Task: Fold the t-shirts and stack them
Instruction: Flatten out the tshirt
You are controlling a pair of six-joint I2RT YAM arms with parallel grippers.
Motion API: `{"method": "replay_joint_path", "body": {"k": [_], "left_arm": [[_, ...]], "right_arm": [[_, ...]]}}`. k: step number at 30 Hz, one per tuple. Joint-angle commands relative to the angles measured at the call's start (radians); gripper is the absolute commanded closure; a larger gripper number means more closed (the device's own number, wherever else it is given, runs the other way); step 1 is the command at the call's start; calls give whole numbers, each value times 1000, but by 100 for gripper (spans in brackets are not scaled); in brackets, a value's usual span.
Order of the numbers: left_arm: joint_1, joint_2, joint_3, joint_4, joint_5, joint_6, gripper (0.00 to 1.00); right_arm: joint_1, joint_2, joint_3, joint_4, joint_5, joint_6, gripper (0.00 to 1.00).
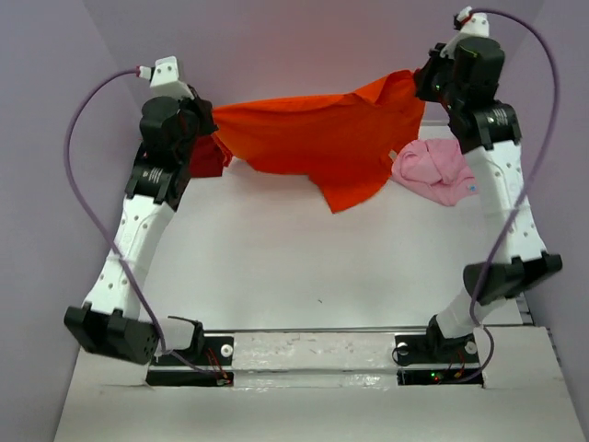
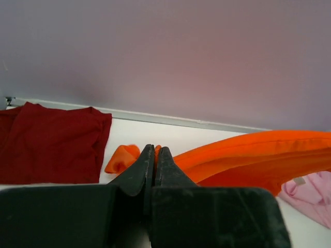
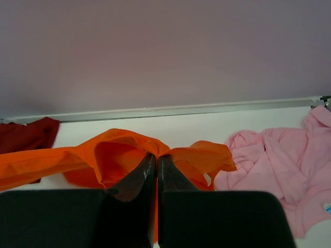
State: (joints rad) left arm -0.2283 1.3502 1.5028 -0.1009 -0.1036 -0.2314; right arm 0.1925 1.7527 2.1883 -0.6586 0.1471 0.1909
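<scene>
Nearest me is the bare white counter [image 1: 276, 267], nothing on its front half. Further out, my 2 pincers are raised over the far half.

The left pincer [image 2: 155, 150] is pressed together on 1 corner of the bright orange cloth t-shirt [image 1: 313, 138], with a small orange tuft poking past the tips. The right pincer [image 3: 156, 156] is pinched on the opposite end, cloth bunched around its tips.

The t-shirt hangs stretched between the 2 pincers, top edge fairly taut. A loose flap sags at the lower right toward the counter; I can't tell if it touches.

Behind the left pincer, the dark maroon cloth t-shirt [image 2: 49, 142] lies flat on the counter near the purple back wall [image 2: 165, 57] and looks folded. On the right, the light pink cloth t-shirt [image 3: 279, 155] is a crumpled heap on the counter, just beside the hanging orange flap.

Handling, my judgement:
- The orange t-shirt is light and limp, with no stiffness.
- It sags wherever it is unsupported and can slide out of a thin pinch.
- Best hold is at hems or shoulder seams, where the fabric doubles.
- The 2 grips should stay level so it lays flat without wrinkles.
- The pink one needs spreading before any fold.
</scene>
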Motion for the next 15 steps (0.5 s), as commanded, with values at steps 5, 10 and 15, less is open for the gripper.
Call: {"method": "replay_joint_path", "body": {"k": [5,10,15], "left_arm": [[-75,-368,-258,-51,84,-31,100],[-262,-658,-453,-132,-22,-146,100],[-341,-767,-402,-253,-61,-198,100]], "right_arm": [[77,-438,-425,54,-27,25,100],[97,-728,-628,-51,-47,73,100],[97,-832,-477,-223,-104,82,100]]}}
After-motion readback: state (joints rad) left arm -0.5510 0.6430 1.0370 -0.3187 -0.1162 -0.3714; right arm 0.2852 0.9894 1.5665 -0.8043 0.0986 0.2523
